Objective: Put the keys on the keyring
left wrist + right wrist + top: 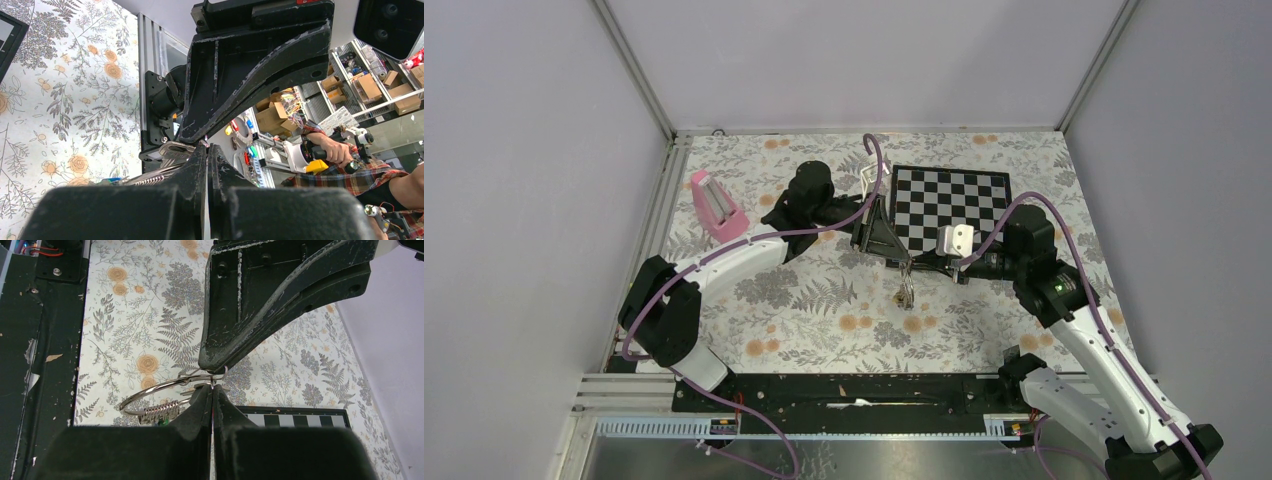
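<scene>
The keyring (906,288) hangs above the floral table between both grippers. My left gripper (896,252) is shut on its thin wire; in the left wrist view (206,146) a silver key (172,152) and a coiled part of the ring (120,178) lie just left of the shut jaws. My right gripper (927,266) is also shut on the ring wire (212,387); the large silver ring (150,388) with its coil (162,409) curves out to the left. The left finger meets it from above. I cannot make out the black-headed key.
A black-and-white checkerboard (949,200) lies behind the grippers and shows in the right wrist view (295,417). A pink object (716,205) stands at the far left. The black base rail (844,390) runs along the near edge.
</scene>
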{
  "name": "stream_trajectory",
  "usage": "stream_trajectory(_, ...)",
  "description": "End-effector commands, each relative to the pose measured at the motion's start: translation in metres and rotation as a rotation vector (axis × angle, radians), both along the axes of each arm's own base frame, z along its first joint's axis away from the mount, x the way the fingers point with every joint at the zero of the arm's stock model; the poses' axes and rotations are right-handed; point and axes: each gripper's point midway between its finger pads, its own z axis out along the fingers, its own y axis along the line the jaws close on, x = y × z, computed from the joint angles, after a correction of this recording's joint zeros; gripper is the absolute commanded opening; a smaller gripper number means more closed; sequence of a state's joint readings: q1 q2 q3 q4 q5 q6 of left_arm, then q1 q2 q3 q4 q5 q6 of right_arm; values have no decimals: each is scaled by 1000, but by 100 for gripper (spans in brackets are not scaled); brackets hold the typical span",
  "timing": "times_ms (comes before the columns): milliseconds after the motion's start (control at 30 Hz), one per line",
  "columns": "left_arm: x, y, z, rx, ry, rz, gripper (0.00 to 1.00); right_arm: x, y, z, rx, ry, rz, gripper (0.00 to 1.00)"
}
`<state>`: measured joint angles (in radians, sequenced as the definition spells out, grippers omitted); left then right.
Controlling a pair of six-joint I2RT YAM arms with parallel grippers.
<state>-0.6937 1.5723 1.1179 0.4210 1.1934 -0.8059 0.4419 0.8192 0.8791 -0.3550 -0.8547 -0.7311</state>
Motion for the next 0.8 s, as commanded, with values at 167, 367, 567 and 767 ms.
stream_trajectory(167,-13,3,23,-75,-84,-35,0,8,2,11,29,-42,-10,0)
stream_trajectory(367,-14,3,22,-74,-84,-37,0,8,2,12,29,-41,-13,0)
stream_trajectory(567,-13,3,23,-77,-88,-36,0,8,2,11,28,-40,-12,0)
stream_trajectory(767,-14,3,23,-80,-94,-38,0,7,2,11,29,-37,-11,0)
